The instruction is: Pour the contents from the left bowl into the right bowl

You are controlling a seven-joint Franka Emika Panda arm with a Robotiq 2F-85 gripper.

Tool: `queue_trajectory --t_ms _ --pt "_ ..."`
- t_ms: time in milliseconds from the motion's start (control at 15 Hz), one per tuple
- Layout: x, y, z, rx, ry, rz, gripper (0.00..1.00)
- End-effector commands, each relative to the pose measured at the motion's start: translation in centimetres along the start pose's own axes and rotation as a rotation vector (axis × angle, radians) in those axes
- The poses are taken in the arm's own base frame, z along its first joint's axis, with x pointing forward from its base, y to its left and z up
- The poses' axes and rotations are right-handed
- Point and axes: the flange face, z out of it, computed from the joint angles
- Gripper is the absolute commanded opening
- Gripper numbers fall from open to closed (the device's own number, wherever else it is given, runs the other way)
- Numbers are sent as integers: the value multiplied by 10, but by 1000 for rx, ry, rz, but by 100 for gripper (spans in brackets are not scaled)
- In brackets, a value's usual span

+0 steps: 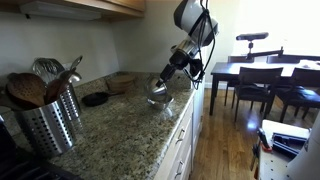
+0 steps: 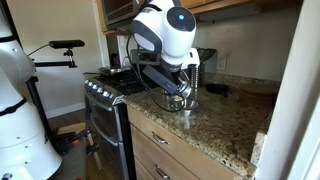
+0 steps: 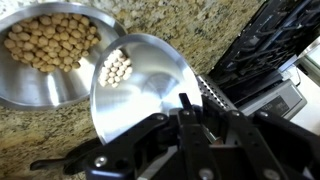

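Wrist view: the right bowl (image 3: pixel 150 95) is shiny steel, round, w/ rolled rim and a mirror-smooth inside. It's tipped up on edge, mouth facing up-left in frame toward the left bowl (image 3: pixel 30 88), low lip at that bowl's rim. Being round it has no long axis; the tilt runs from gripper side down to the left bowl. A small clump of chickpeas (image 3: pixel 117 68) sits near the low lip. The left bowl sits flat on the granite counter (image 3: pixel 40 140) and holds a big heap of them. Gripper (image 3: pixel 188 105) comes in from the bottom, jaws pinching the right bowl's near rim. Stove grates (image 3: pixel 265 50) at right. Count: 2 steel bowls, 1 gripper.

Exterior view: gripper (image 1: pixel 168 72) angles down to the right bowl (image 1: pixel 157 90), tilted, mid-counter toward the front edge. Can't split the left bowl from it at this size. Also 1 black dish (image 1: pixel 95 99) and 2 utensil holders (image 1: pixel 45 125).

Exterior view: gripper (image 2: pixel 178 88) is over the right bowl (image 2: pixel 178 100), near the counter's front edge, beside the stove (image 2: pixel 105 95). Jaw state isn't readable here.
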Motion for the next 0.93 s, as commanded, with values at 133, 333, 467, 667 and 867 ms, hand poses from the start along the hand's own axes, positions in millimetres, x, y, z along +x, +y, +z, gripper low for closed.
queue_trajectory --t_ms 133,333,467,667,867 --pt "-6 -10 -11 -6 52 -16 9" --pt "-6 -10 -12 0 65 -21 9" --pt "-6 -9 -13 2 79 -26 9" --pt "-9 -9 -14 4 94 -29 9" --pt "-15 -7 -15 5 108 -34 9"
